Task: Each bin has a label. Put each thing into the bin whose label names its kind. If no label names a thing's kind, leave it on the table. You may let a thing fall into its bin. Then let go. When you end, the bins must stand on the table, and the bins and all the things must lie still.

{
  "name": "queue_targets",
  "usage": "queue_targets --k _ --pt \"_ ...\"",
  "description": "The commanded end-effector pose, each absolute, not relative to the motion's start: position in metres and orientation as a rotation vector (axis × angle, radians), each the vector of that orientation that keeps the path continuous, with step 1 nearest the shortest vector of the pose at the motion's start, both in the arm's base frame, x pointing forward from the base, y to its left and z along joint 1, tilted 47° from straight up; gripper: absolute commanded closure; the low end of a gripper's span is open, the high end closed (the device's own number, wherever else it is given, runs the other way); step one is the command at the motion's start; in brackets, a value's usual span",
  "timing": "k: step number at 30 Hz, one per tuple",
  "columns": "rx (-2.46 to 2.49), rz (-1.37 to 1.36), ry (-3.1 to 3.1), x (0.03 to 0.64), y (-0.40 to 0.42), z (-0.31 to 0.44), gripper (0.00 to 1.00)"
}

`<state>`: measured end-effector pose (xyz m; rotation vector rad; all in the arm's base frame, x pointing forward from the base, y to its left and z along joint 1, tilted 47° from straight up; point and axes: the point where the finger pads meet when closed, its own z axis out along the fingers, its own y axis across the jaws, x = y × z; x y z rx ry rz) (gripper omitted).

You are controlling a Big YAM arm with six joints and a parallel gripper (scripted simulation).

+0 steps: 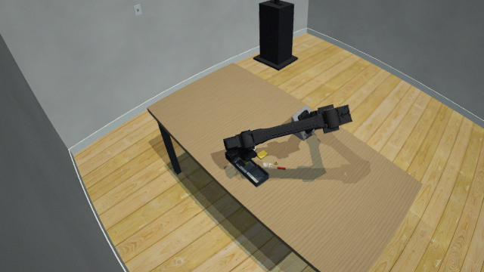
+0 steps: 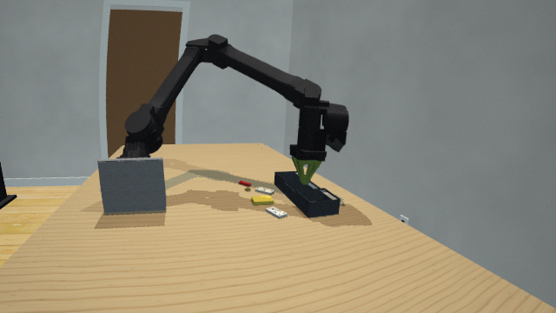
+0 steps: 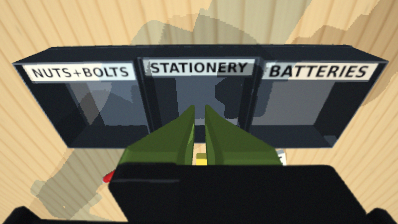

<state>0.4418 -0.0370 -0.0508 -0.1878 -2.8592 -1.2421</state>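
Note:
A long black bin (image 1: 261, 177) (image 2: 314, 206) (image 3: 310, 54) lies on the table with three compartments labelled NUTS+BOLTS, STATIONERY and BATTERIES. All three look empty in the wrist view. My gripper (image 2: 305, 182) (image 3: 199, 111) has green fingers and hangs just over the middle STATIONERY compartment. It is shut, with only a thin gap and nothing between the fingers. Beside the bin lie a yellow block (image 1: 262, 153) (image 2: 262, 200) (image 3: 201, 160), two small white pieces (image 2: 276, 212) (image 2: 264, 189), a red piece (image 1: 280, 168) (image 2: 244, 183) (image 3: 107, 176) and a small olive nut (image 1: 275, 163) (image 2: 247, 189).
A grey box (image 2: 131, 185) stands at the arm's base. The bin lies close to the table's edge. A black pedestal (image 1: 276, 34) stands on the floor beyond the table.

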Motion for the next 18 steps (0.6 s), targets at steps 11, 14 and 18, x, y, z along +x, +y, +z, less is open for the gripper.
queue_targets --k 11,14,18 --pt "-0.174 -1.239 -2.926 0.464 -0.059 -0.032 0.92" --pt "-0.179 -1.235 -2.940 0.464 -0.072 -0.019 0.92" --pt "-0.179 -1.234 -2.941 0.463 -0.081 -0.011 0.92"
